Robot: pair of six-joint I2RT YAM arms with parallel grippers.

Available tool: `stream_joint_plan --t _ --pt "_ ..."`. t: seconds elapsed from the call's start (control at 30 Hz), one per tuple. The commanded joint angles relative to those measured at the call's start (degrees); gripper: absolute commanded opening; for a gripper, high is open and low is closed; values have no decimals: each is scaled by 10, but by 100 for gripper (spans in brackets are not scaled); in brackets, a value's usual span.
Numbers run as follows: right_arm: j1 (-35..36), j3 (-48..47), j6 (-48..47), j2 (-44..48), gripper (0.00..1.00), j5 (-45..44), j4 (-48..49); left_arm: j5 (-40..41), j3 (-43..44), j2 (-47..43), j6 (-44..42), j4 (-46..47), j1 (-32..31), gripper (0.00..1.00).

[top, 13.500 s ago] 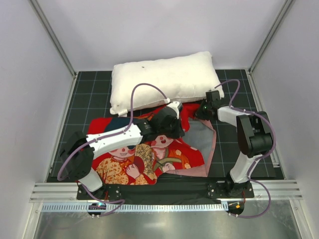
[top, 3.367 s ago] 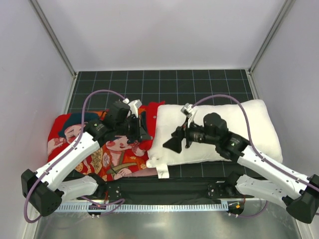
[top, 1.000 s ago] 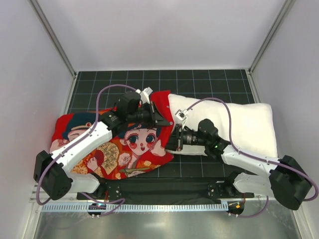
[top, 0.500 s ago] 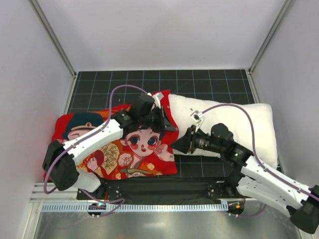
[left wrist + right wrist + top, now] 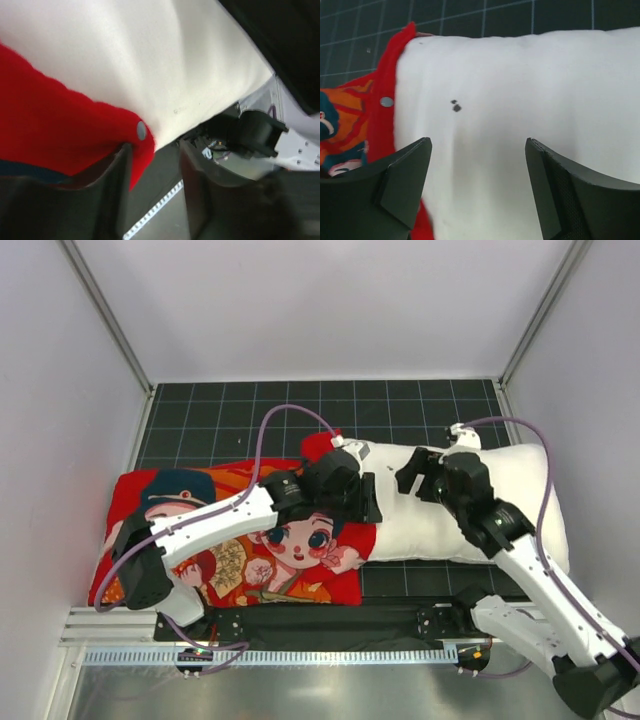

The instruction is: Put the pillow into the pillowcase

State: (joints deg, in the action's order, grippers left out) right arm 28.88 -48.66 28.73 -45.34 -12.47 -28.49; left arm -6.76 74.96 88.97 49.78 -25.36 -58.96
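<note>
The white pillow (image 5: pixel 470 505) lies on the right, its left end tucked inside the red cartoon-print pillowcase (image 5: pixel 230 540). My left gripper (image 5: pixel 358 498) hovers at the case's mouth. In the left wrist view the left gripper (image 5: pixel 155 150) is open, and the red hem with a snap button (image 5: pixel 141 130) rests against its left finger (image 5: pixel 117 185), not pinched. My right gripper (image 5: pixel 410 478) hangs above the pillow's middle. In the right wrist view the right gripper (image 5: pixel 477 145) stands wide open over the pillow (image 5: pixel 520 90) and its dark specks (image 5: pixel 455 106), with the pillowcase hem (image 5: pixel 390 85) to the left.
The black grid mat (image 5: pixel 400 405) covers the table inside pale walls. An aluminium rail (image 5: pixel 330 655) and both arm bases run along the near edge. Purple cables arc over each arm.
Both grippers have opened; the left let go of the pillowcase hem after drawing it rightward over the pillow's end. The right arm lifted and swung back over the pillow.
</note>
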Motion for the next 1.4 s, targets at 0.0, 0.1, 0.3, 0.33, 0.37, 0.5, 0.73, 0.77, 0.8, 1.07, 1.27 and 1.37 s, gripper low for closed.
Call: stream_joint_plan --t 0.0,0.1,0.3,0.33,0.37,0.5,0.73,0.77,0.8,1.07,1.27,1.37 --pt "-32 -14 -25 -61 84 36 -3 150 47 -34 -59 -96 -5 51" --pt "-33 -11 -30 -129 81 61 5 272 70 -65 -76 -162 -3 78" --pt "-34 65 -22 -153 65 147 75 348 168 -23 -112 -297 33 86" --pt "-33 70 -20 -150 65 150 80 346 175 -14 -116 -303 38 86" --pt "-33 74 -20 -147 64 151 86 339 179 -6 -124 -297 45 86" --pt "-33 80 -22 -128 63 155 81 289 187 43 -136 -269 82 86" --pt "-33 79 -25 -123 63 163 75 245 231 117 -147 -232 92 84" --pt "-33 81 -25 -124 62 173 77 246 237 122 -146 -229 92 85" --pt "-33 88 -25 -126 60 180 81 247 242 129 -147 -219 92 85" --pt "-15 146 -1 -107 14 282 147 283 315 204 -174 -236 95 17" --pt "76 141 7 -90 9 290 160 319 339 184 -183 -245 92 0" --pt "137 128 12 -86 9 303 185 301 359 179 -195 -254 89 0"
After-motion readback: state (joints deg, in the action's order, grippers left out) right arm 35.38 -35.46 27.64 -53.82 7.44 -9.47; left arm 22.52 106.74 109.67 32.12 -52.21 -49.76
